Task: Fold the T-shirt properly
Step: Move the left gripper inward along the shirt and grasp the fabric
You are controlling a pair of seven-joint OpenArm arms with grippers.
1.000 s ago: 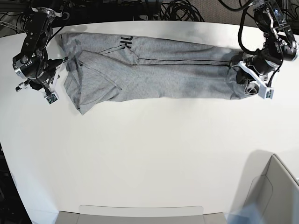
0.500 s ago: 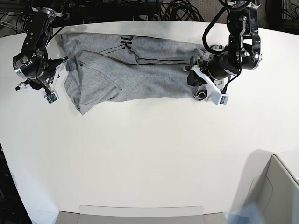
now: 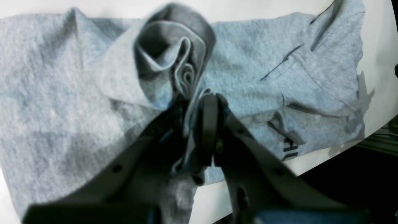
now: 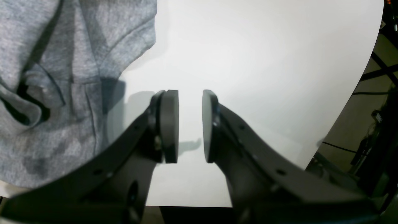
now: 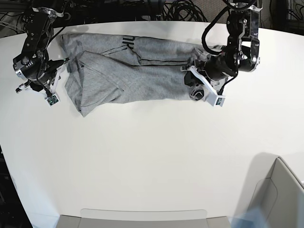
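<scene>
The T-shirt (image 5: 133,71) is lying along the far side of the white desk (image 5: 152,161), stretched sideways in a long band of soft, heather-grey cotton. Taking the shirt as the landmark, the left gripper (image 5: 199,88) is sitting over its hem end, and its jaws are pinching a bunched wad of that hem between them. In the left wrist view the left gripper (image 3: 194,124) is showing several layers of cloth curling out of the grip in a loose, rounded roll, while the rest of the T-shirt (image 3: 77,102) is spreading flat beyond it. Black block lettering is peeking out at the shirt's edge near the desk rim, and thin dark seams are running across the grey knit.

The right gripper (image 5: 50,90) is hovering just beside the shirt's sleeve end, off the cloth. In the right wrist view the right gripper (image 4: 189,124) is standing with its jaws a narrow way apart, with only bare desk (image 4: 264,62) showing between the flat, dark, straight-edged pads. The T-shirt (image 4: 62,77) is lying to one side of those jaws, apart from them, its sleeve hem stitched and its folds casting soft shadows. The desk surface is looking smooth and matte.
</scene>
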